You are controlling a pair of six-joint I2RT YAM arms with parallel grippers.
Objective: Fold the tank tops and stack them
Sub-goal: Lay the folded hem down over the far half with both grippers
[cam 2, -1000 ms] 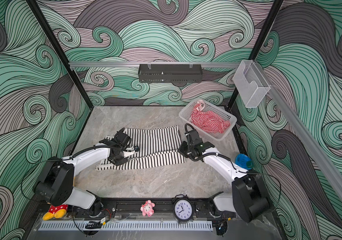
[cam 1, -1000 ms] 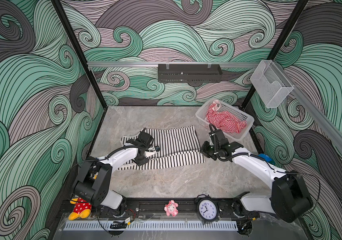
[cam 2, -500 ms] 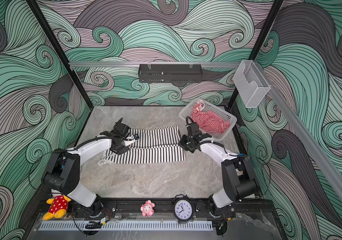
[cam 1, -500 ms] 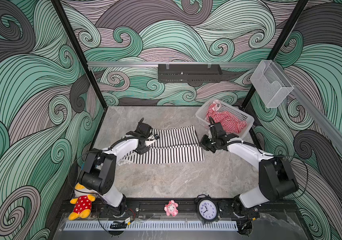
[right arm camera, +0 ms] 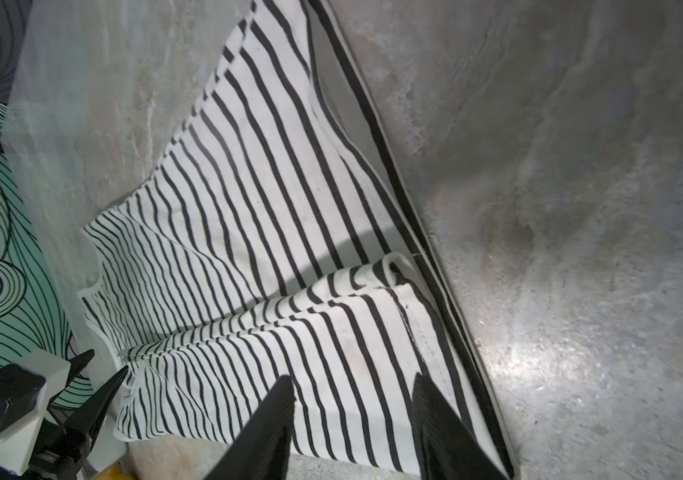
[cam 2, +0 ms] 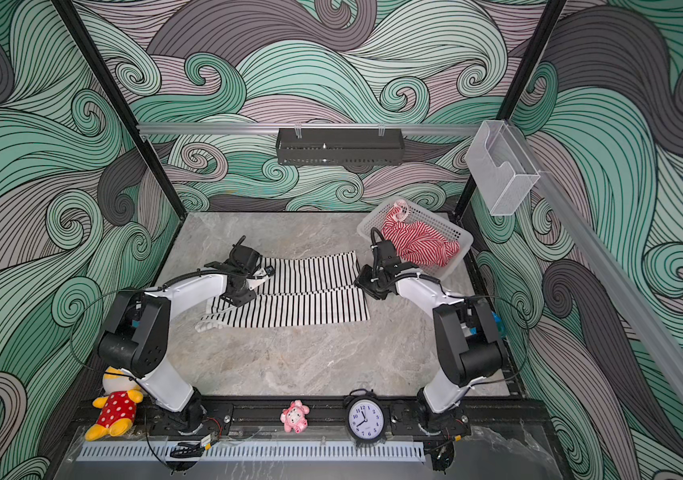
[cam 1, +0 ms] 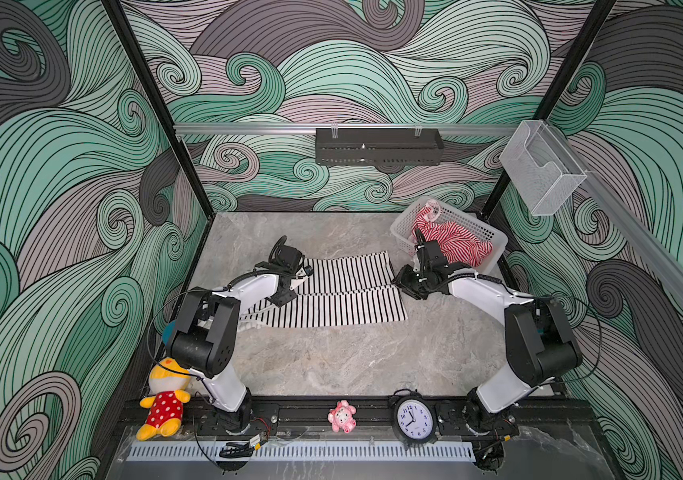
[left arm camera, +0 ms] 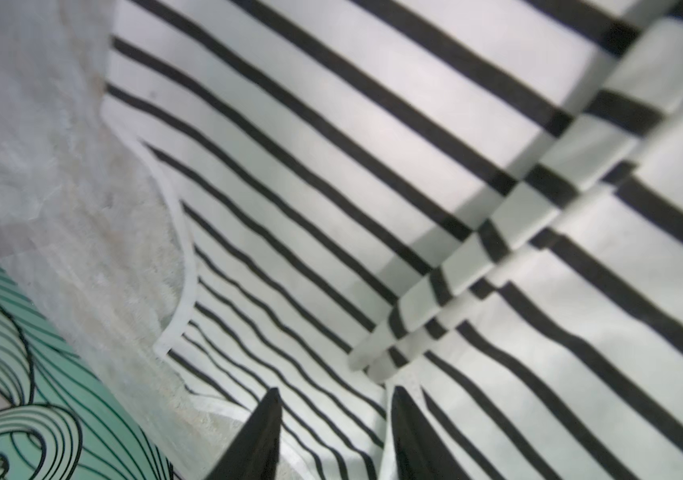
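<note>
The black-and-white tank top [cam 1: 344,299] [cam 2: 310,297] lies flat mid-table, with one long edge folded over onto itself. My left gripper [cam 1: 303,275] [cam 2: 265,274] is at its left end. In the left wrist view this gripper [left arm camera: 336,390] is open just above the striped cloth, holding nothing. My right gripper [cam 1: 403,283] [cam 2: 366,286] is at the right end. Its wrist view shows it [right arm camera: 353,377] open over the folded flap [right arm camera: 331,332], also empty. The red-and-white tank top [cam 1: 458,246] [cam 2: 420,246] lies crumpled in the white basket [cam 1: 470,219] [cam 2: 435,216].
The basket stands at the back right corner, just behind my right arm. A polka-dot plush toy [cam 1: 163,401], a small pink toy [cam 1: 341,416] and a clock [cam 1: 413,420] sit along the front rail. A black shelf [cam 1: 379,146] and a clear holder [cam 1: 541,172] hang on the walls.
Both grippers carried the striped top's edge toward the back, laying it over the cloth. They have now opened and let go of it.
</note>
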